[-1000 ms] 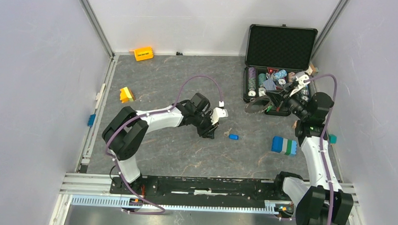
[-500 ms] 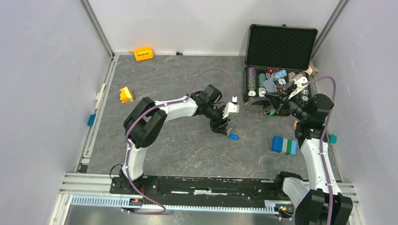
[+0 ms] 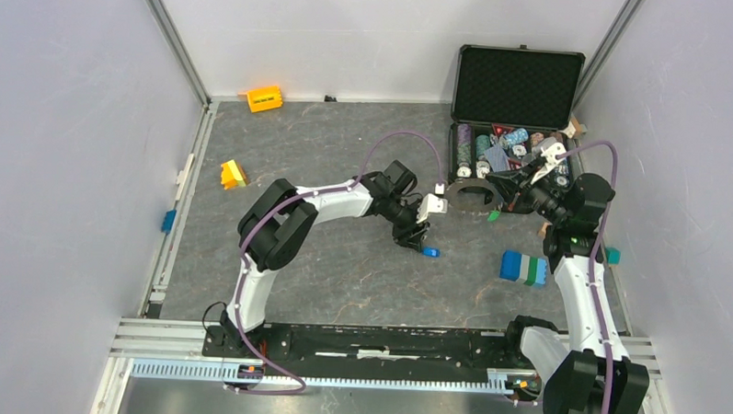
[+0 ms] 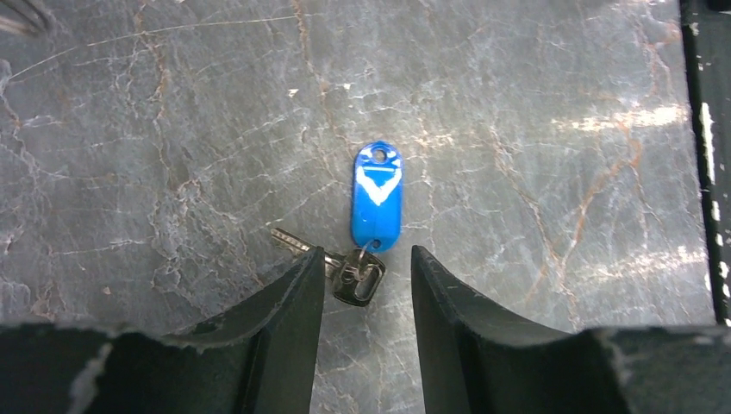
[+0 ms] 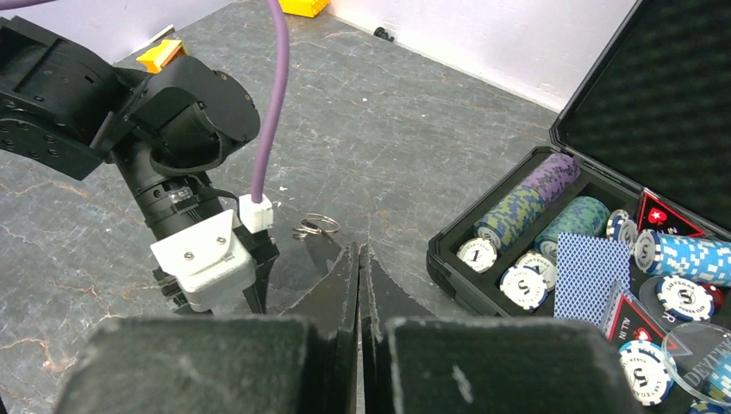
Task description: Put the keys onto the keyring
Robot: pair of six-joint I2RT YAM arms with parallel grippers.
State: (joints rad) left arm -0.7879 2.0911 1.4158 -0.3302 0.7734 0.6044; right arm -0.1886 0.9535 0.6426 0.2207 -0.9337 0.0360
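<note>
left hand (image 4: 366, 259) moved right, open over blue key (image 4: 377, 197) | right hand (image 5: 359, 259) closed | chip (image 5: 476, 255) reads 1

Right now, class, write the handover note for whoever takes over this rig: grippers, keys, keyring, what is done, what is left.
Left gripper: open, nothing held, jaws down either side of the head of the blue key.
Right gripper: shut, raised beside the open case; the keyring sticks out from its tip and seems held.
Blue key: flat on the table, not on the ring.
Green key: small green spot just under the right gripper; cannot tell whether it is threaded.
Left to do: grasp the blue key and thread it onto the keyring.
</note>
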